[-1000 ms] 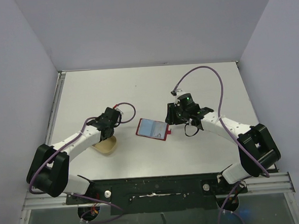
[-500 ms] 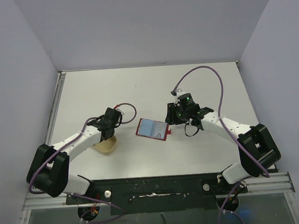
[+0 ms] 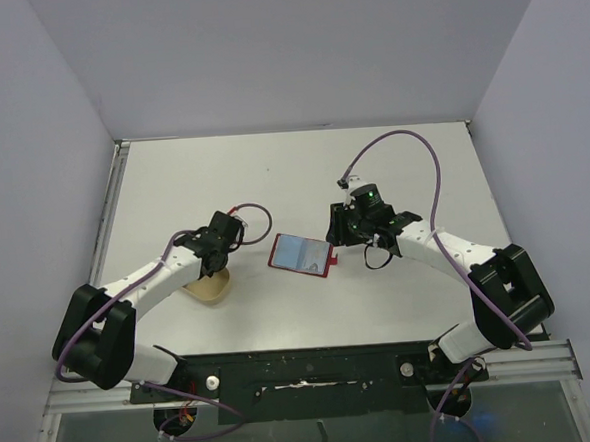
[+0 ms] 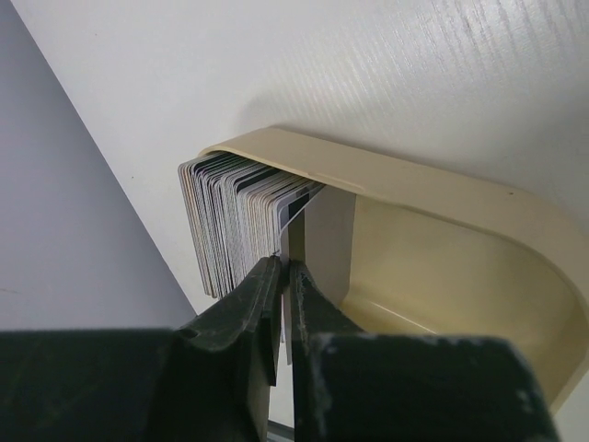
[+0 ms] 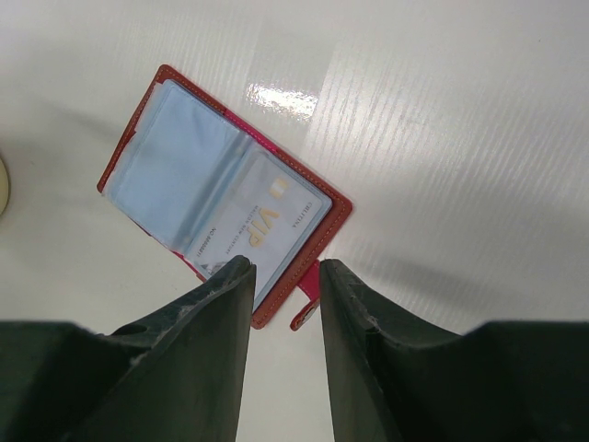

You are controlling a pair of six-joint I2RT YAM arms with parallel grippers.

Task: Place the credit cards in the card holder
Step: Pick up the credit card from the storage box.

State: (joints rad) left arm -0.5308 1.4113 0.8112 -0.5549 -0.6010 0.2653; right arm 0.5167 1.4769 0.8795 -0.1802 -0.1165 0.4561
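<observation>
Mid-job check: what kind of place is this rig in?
Likely a lab test cell: a white table boxed by plain walls, two robot arms bolted to a rail, only a wallet and a dish of cards out.

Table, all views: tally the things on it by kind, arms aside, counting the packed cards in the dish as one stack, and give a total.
Red card holder: 1
Tan dish: 1
Stack of cards standing in the dish: 1 (too tightly packed to count singly)
Card in the holder: 1
Total: 4
</observation>
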